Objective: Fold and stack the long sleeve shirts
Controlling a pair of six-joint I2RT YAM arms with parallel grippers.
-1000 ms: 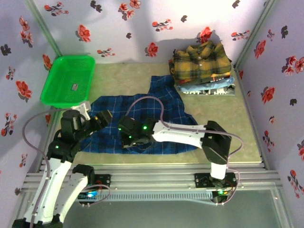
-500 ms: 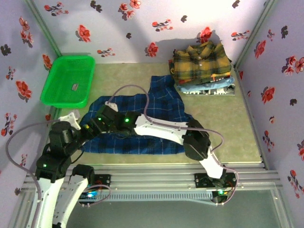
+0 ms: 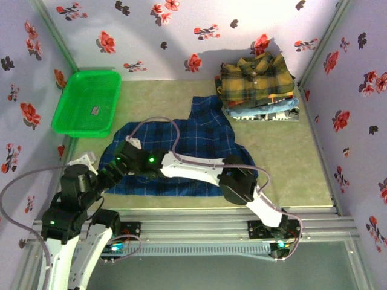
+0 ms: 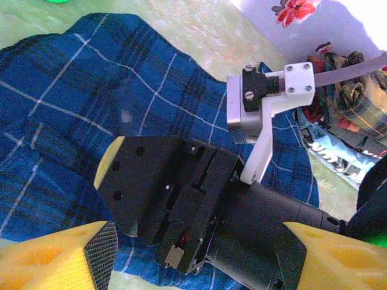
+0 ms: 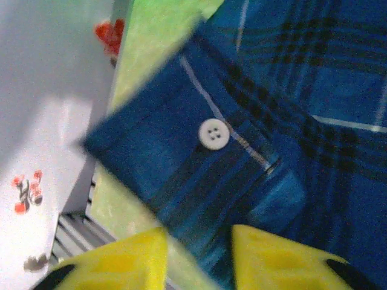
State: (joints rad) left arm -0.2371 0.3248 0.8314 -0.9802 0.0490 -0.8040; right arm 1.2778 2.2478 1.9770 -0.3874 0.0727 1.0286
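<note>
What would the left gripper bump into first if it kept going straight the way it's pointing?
Most likely the right arm's black wrist. It sits just ahead of the left gripper, between its open yellow fingers. The dark blue plaid shirt lies beyond, though depth is hard to judge.

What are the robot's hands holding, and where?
Left hand is open, holding nothing. Right hand is open at the buttoned cuff of the blue shirt, seemingly not pinching it.

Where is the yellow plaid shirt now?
In the top view the yellow plaid shirt lies folded atop the stack in the far right corner, beyond the spread blue plaid shirt.
</note>
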